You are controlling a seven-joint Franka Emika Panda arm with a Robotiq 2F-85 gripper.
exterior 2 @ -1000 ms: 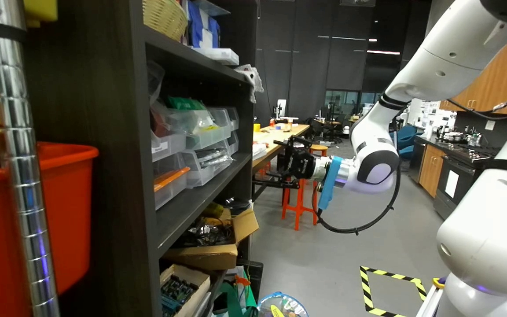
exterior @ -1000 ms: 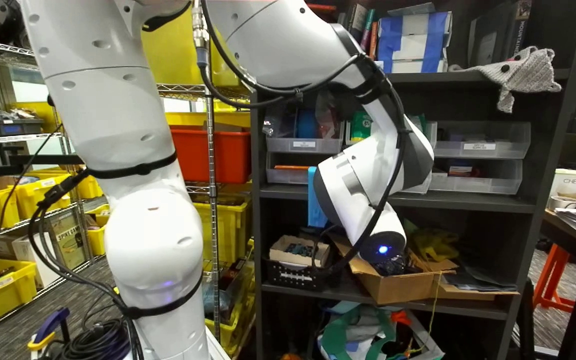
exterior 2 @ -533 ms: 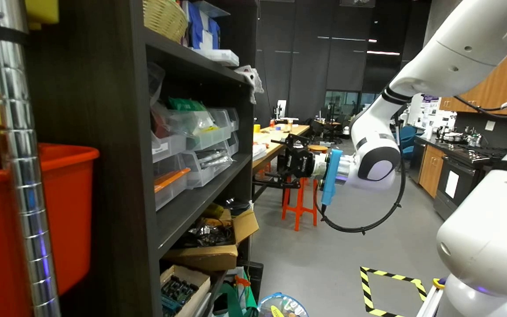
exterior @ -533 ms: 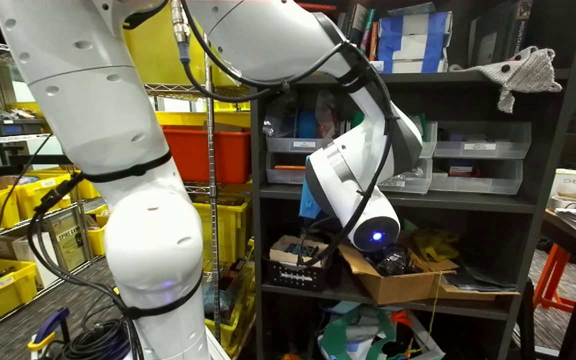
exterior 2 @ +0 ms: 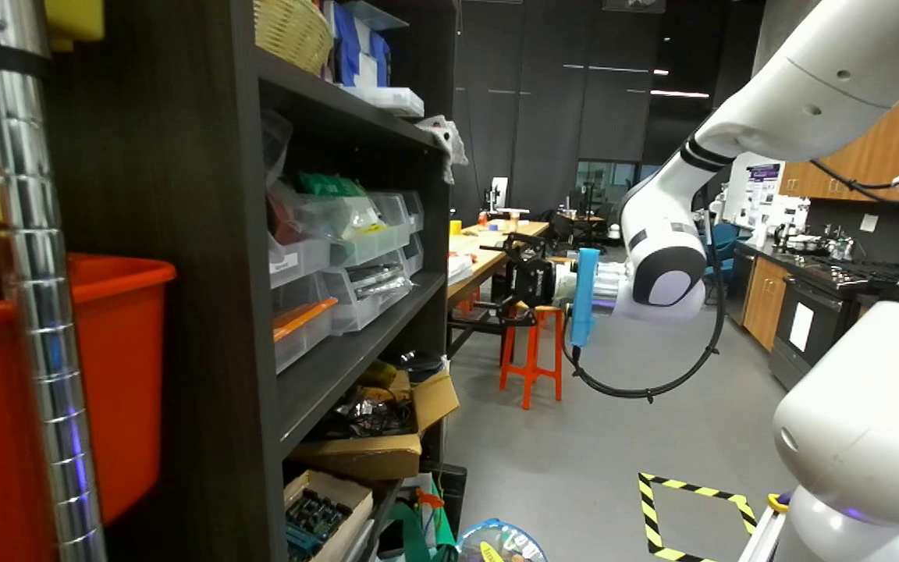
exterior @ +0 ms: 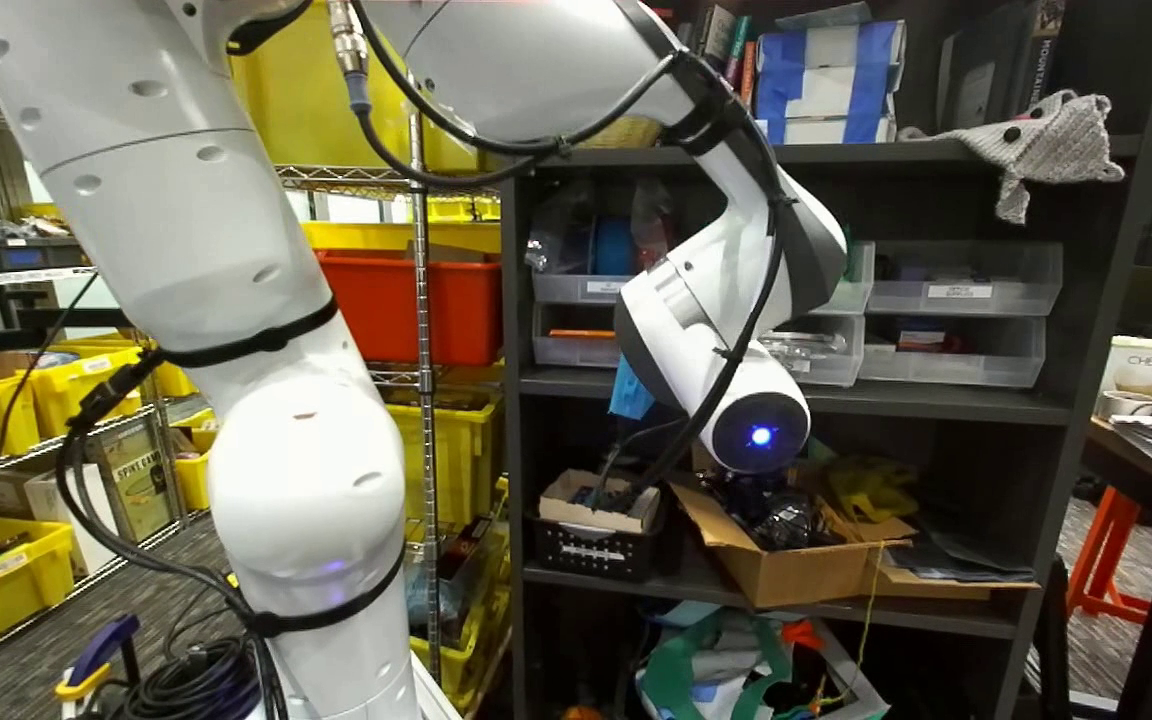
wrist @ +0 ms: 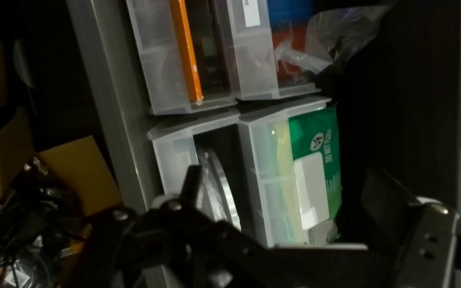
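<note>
My black gripper point(exterior 2: 492, 279) is open and empty, in the air in front of the dark shelf unit. In the wrist view the fingers of the gripper point(wrist: 289, 188) stand wide apart at the bottom of the picture. Between them appear a clear bin point(wrist: 270, 160) with a green pack point(wrist: 332, 160) marked "DO NOT FLUSH" and a lower clear bin point(wrist: 174, 164) with silvery round items point(wrist: 224, 186). The gripper touches none of them. The green pack also shows in an exterior view point(exterior 2: 332, 185). The gripper is hidden behind the wrist in the remaining exterior view.
Clear bins with an orange box point(wrist: 188, 52) stand beside. A cardboard box point(exterior: 806, 580) of black cables and a black basket point(exterior: 591, 550) sit on the shelf below. A grey knitted toy point(exterior: 1046, 145) hangs off the upper shelf. A metal post point(exterior 2: 32, 297) and red bin point(exterior 2: 122, 375) stand alongside.
The wrist has risen, and its blue part has swung from slanted to nearly upright. The upper arm has shifted left in an exterior view. The gripper stays open.
</note>
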